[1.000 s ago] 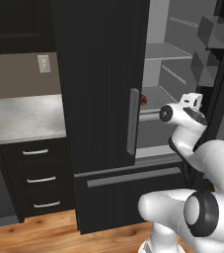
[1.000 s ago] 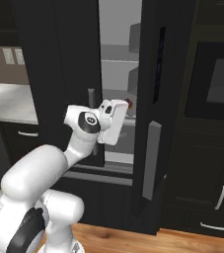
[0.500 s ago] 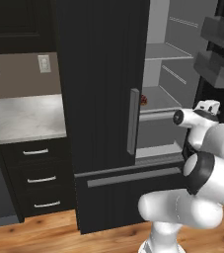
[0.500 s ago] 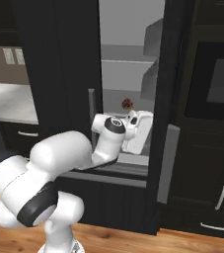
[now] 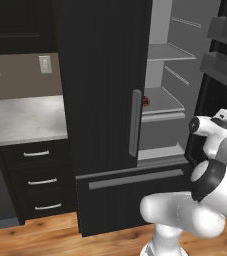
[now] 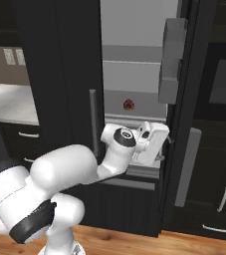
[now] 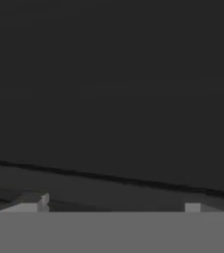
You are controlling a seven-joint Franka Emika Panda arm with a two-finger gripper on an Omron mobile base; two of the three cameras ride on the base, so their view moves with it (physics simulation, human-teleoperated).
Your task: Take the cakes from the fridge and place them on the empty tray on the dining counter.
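The fridge (image 5: 105, 85) stands with its left door shut and its right door (image 6: 176, 60) swung open, baring pale grey shelves. One of the cakes (image 5: 146, 101), tiny with a dark red top (image 6: 129, 104), sits on a middle shelf, half hidden by the left door's edge in the left base view. My gripper (image 6: 162, 148) is low at the right of the opening, below and right of the cake, close against the open door. In the hand view its fingertips (image 7: 33, 202) stand wide apart and open before a dark surface, with nothing between them. The empty tray and dining counter are out of view.
A grey stone wall counter (image 5: 20, 120) with black drawers (image 5: 37, 182) lies left of the fridge. Door bins (image 5: 225, 47) jut from the open door. Black cabinets with an oven (image 6: 224, 84) stand to the right. The freezer drawer (image 5: 135, 180) is shut.
My hand has swung right and down, away from the cake's shelf towards the right door. That door has swung wider open. The cake has not moved.
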